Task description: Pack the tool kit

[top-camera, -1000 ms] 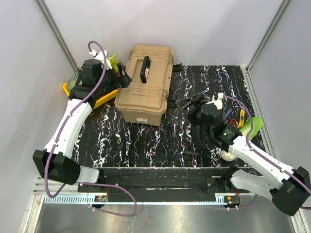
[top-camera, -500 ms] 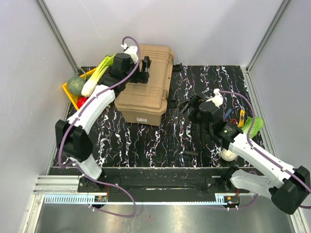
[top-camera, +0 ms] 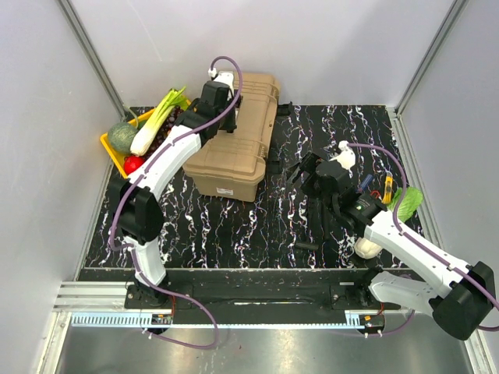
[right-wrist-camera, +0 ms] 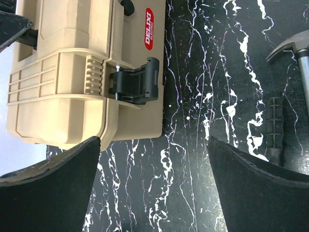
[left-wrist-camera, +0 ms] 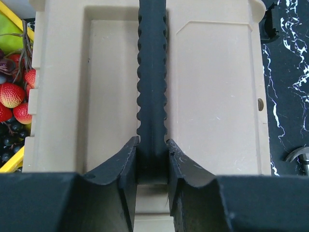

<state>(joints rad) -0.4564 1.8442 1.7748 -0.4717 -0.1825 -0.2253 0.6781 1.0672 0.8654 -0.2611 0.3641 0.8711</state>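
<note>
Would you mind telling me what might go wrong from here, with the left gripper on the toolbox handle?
1. The left gripper grips the handle near one end, so a lift may tilt the toolbox.
2. The hammer lies outside the shut toolbox, so carrying the toolbox off now may leave tools unpacked.
3. The yellow tray sits close beside the toolbox, so a slide could knock it.

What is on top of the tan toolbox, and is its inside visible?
On the toolbox lies its black handle, with the left gripper shut on it. The lid is closed, so the inside is hidden.
</note>
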